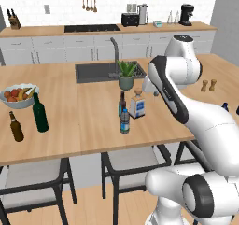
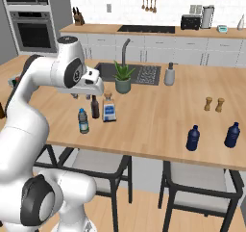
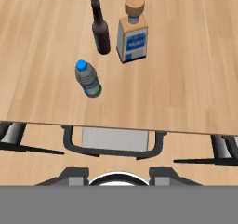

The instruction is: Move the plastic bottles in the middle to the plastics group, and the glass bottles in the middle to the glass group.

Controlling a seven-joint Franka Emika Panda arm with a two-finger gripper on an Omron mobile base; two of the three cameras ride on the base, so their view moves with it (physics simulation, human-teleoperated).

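Open counter (image 3: 186, 79) around three clustered bottles; potted plant (image 1: 126, 74) just behind.

We see arm (image 1: 170, 91) covering counter (image 1: 70, 107) at 3 o'clock of cork bottle (image 1: 137, 105) in left base view. Dark blue bottle (image 1: 226, 106) peeks from behind arm, mostly hidden. Slim bottle (image 2: 95, 107) label too small to read. Brown bottle (image 2: 1, 110) cut by 9 o'clock edge, right base view. We cannot tell jaw gap.

Tabletop (image 3: 186, 79) matt pale wood; water bottle (image 3: 88, 80) clear ribbed plastic; square bottle (image 3: 132, 39) clear glass, cork stopper; slim bottle (image 3: 100, 30) dark glossy glass.
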